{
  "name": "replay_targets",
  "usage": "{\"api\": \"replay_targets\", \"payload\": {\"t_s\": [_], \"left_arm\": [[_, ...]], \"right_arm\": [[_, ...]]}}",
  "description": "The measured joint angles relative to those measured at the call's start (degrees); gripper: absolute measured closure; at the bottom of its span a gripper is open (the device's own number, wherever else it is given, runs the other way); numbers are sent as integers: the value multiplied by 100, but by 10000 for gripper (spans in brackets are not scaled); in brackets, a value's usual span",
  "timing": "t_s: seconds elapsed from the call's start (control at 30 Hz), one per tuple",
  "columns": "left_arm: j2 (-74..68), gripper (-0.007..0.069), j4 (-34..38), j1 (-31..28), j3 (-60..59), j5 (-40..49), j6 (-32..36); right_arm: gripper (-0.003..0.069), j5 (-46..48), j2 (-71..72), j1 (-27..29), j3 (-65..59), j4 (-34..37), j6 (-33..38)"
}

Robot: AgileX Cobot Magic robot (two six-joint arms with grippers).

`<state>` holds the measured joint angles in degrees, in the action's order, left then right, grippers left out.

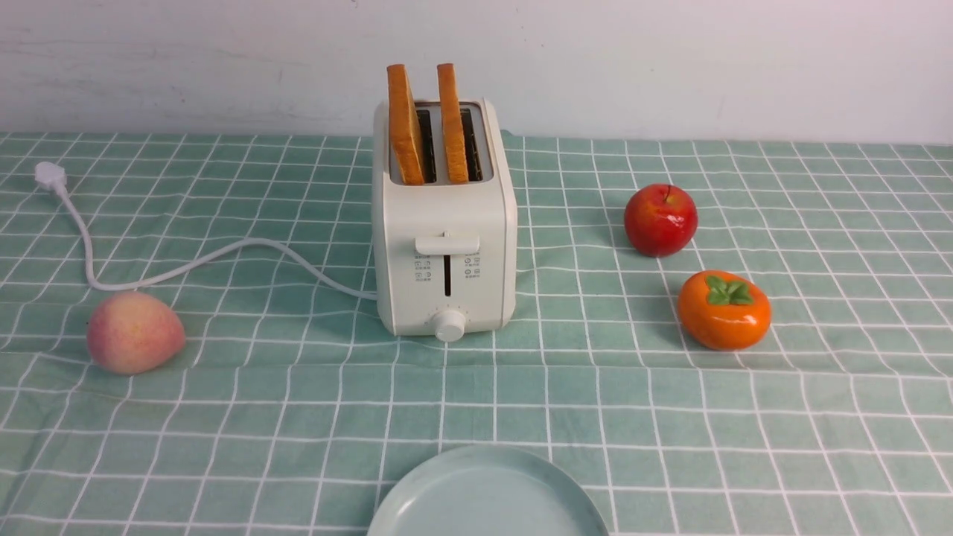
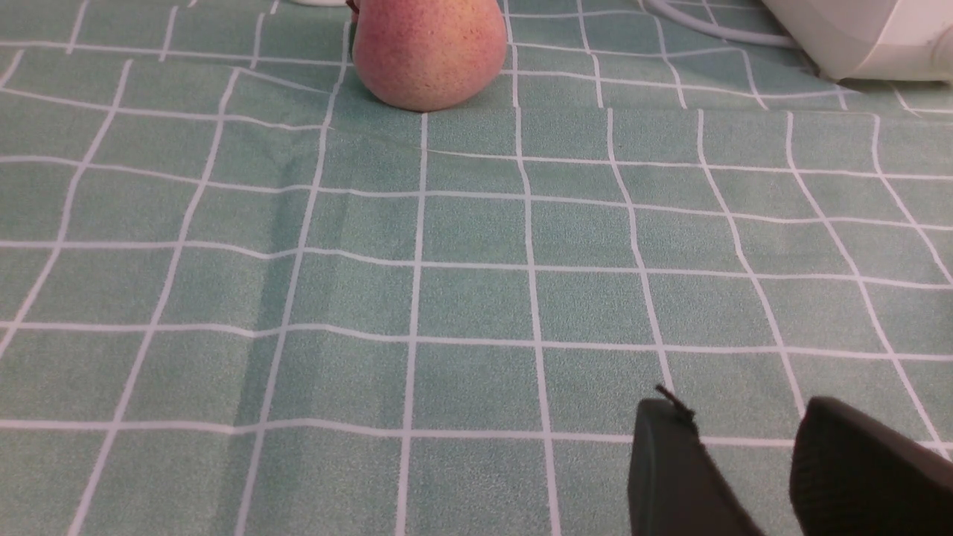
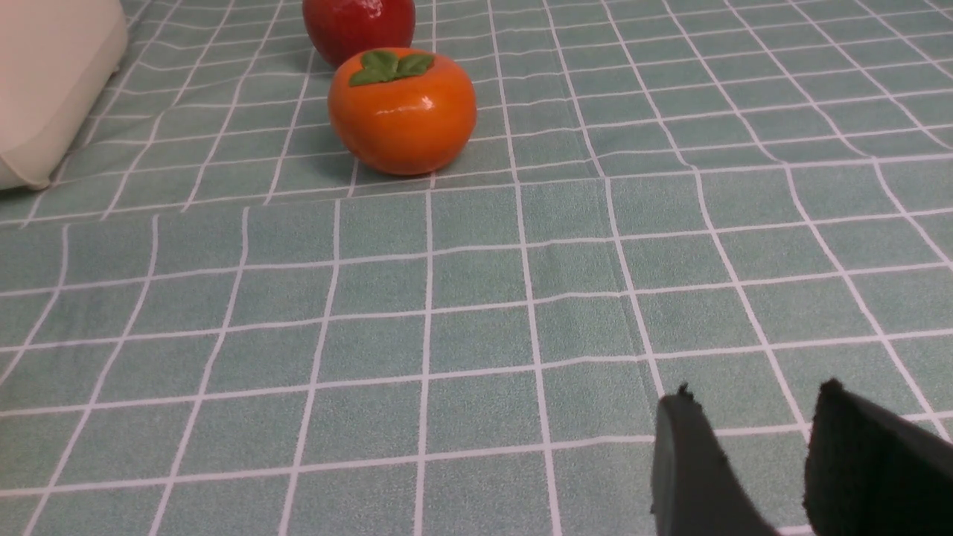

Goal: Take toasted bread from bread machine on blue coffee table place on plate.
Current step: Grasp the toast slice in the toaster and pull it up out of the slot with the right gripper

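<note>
The cream-white bread machine (image 1: 445,246) stands at the middle of the blue coffee table (image 1: 819,417). Two slices of toasted bread stand upright in its slots, a left slice (image 1: 404,126) and a right slice (image 1: 452,125). The pale blue-green plate (image 1: 488,497) lies empty at the front edge, in front of the toaster. Neither arm shows in the front view. My left gripper (image 2: 744,417) is open and empty, low over the cloth. My right gripper (image 3: 752,406) is open and empty over the cloth. A corner of the toaster shows in the left wrist view (image 2: 864,37) and in the right wrist view (image 3: 52,82).
A peach (image 1: 134,332) lies front left of the toaster, seen too in the left wrist view (image 2: 428,48). A red apple (image 1: 660,220) and an orange persimmon (image 1: 724,310) lie to its right, both also in the right wrist view. The white cord (image 1: 171,272) runs left to its plug (image 1: 49,176).
</note>
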<state>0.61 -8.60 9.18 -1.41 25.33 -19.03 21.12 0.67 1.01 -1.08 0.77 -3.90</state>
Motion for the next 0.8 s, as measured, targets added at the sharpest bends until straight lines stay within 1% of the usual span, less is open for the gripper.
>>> {"api": "replay_targets", "payload": {"t_s": [0.3, 0.43, 0.53, 0.57, 0.63, 0.8], "left_arm": [[0, 386, -24, 0, -23, -162, 0], [0, 386, -24, 0, -38, -864, 0], [0, 386, -31, 0, -38, -1716, 0], [0, 386, -31, 0, -38, -1803, 0], [0, 386, -33, 0, -38, -2192, 0], [0, 386, -47, 0, -38, -2388, 0]], "right_arm": [[419, 0, 0, 0, 0, 0, 0], [419, -41, 0, 0, 0, 60, 0], [419, -600, 0, 0, -36, 497, -5], [419, -650, 0, 0, -36, 520, -5], [419, -1193, 0, 0, -36, 657, -10], [419, -2112, 0, 0, -36, 795, -10]]}}
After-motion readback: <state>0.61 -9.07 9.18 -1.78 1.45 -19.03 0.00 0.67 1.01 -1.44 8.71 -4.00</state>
